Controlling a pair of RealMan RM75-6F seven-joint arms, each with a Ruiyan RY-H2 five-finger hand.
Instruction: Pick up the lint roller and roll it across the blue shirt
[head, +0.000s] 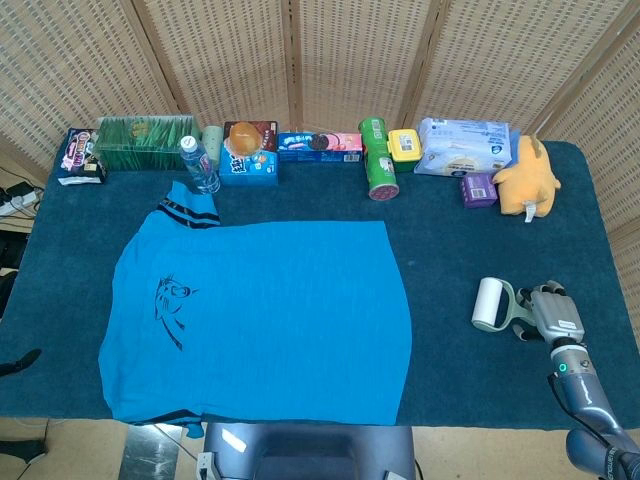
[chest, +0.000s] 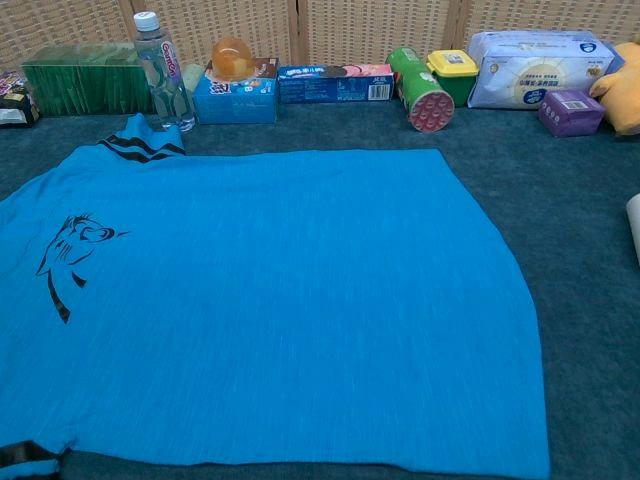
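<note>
Lint roller (head: 491, 303) lies on the dark blue counter (head: 450, 240) near its right front edge, well apart from the blue shirt (head: 260, 315), which is spread flat across the left and centre; the chest view shows only a white sliver of the roller at its right border. The right hand (head: 547, 314) rests at the roller's handle with its fingers (head: 524, 297) curled around it, gripping it. A water bottle (head: 199, 164) stands just beside the shirt's sleeve.
</note>
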